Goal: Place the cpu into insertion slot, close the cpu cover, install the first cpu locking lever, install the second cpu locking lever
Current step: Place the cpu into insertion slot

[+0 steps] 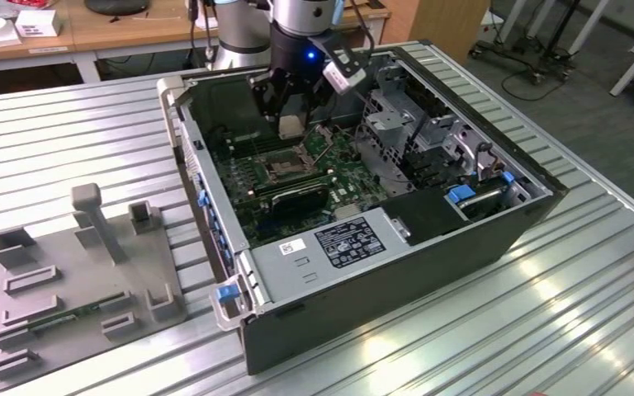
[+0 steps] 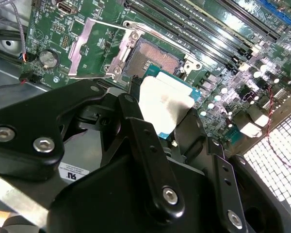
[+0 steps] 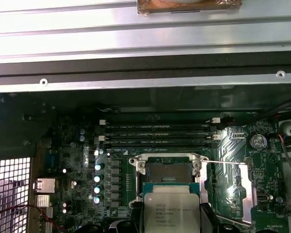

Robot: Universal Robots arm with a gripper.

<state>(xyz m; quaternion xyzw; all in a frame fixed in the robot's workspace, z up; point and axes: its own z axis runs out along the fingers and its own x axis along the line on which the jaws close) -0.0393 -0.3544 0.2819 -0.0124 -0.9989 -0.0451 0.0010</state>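
My gripper (image 1: 290, 124) hangs inside the open computer case, shut on the cpu (image 1: 290, 127), a flat square chip with a silver-grey top. The chip sits between the black fingers (image 2: 136, 131) in both wrist views, cpu (image 2: 166, 102) and cpu (image 3: 170, 211), a little above the green motherboard and just beside the insertion slot (image 3: 167, 171). The insertion slot (image 2: 155, 57) lies bare, its dark centre showing inside a silvery rim, and it appears below the gripper as a socket (image 1: 276, 168) in the exterior view. The cpu cover (image 2: 79, 46) is swung open and stands tilted up next to the slot, cover (image 3: 248, 196).
Long black memory slots (image 3: 157, 136) run beside the socket. The case wall (image 1: 185, 140) and a metal drive cage (image 1: 405, 132) flank the gripper. A grey fixture plate (image 1: 75, 280) with upright holders lies on the ribbed metal table (image 1: 537, 313) at the exterior view's left.
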